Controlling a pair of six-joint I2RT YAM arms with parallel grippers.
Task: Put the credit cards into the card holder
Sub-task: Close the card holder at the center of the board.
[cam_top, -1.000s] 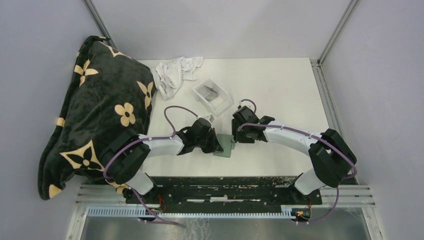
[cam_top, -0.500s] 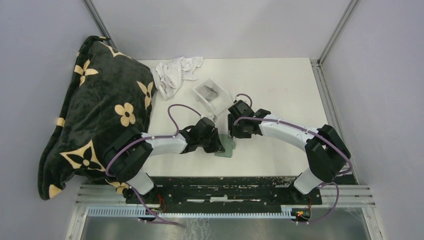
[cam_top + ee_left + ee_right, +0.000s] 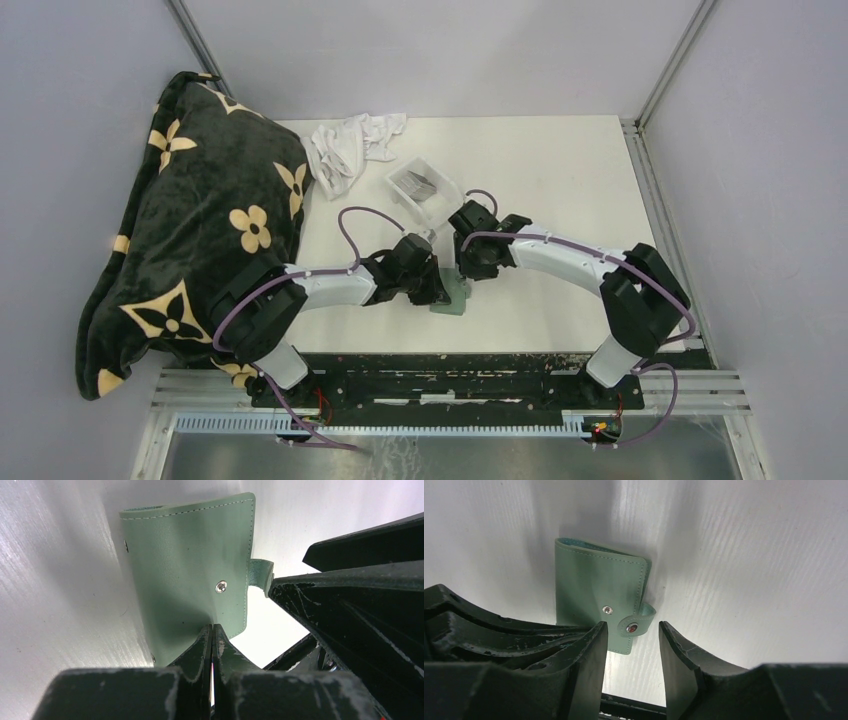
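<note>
Card holder point(image 3: 452, 300) sits on the counter point(image 3: 570, 170), grey-green cover up, about midway between the two arm bases and a little out from them. We see it folded over but not fastened. In the right wrist view the tab point(image 3: 638, 624) wraps round the holder's edge and its snap lies beside the cover stud point(image 3: 608, 610), not on it. A thin line of lighter lining shows along the holder's far edge. Left jaws are clenched tight with no gap, tips right at the holder's near edge in the left wrist view. We cannot tell if any leather is pinched between them or if they only press on it. Right jaws are released and stand apart, down low just past the holder's tab side, with the tab showing in the gap between them. We cannot tell whether they touch it. Left arm point(image 3: 330, 285) reaches the holder from its left, right arm point(image 3: 560, 252) from its right. Just beyond the holder, away from the bases, is a clear plastic tray point(image 3: 408, 205) with the credit cards point(image 3: 420, 186) lying inside, grey to dark. Further beyond the holder and to its left is a crumpled white cloth point(image 3: 350, 145). Well left of the holder, a dark blanket point(image 3: 200, 220) with cream flower marks hangs over the counter edge.
</note>
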